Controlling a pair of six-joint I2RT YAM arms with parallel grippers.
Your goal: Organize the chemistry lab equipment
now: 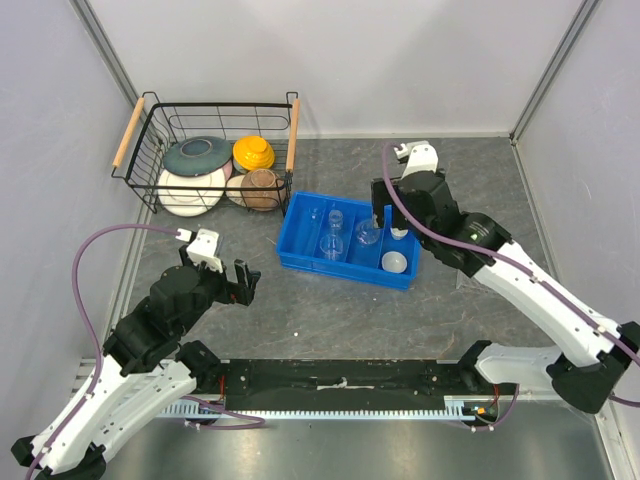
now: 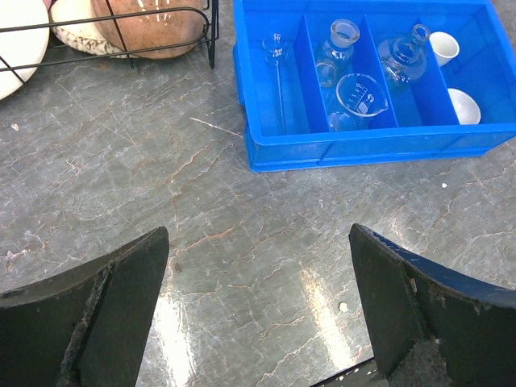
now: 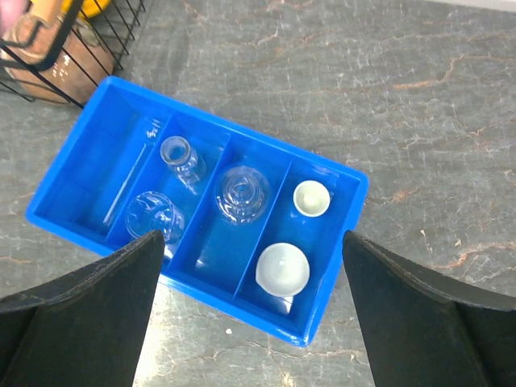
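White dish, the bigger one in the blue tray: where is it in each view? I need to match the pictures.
Top external: white dish right of centre, in the tray's near right corner.
Left wrist: white dish upper right, rightmost compartment.
Right wrist: white dish lower centre, end compartment.
Shared landmark: the blue tray; the small white cup shares the dish's compartment.

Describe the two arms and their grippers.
The left arm and right arm have white lower links and black upper joints. A purple cable loops along each. Each wrist carries a white camera block. The left gripper and right gripper have broad, black, wedge-shaped fingers.
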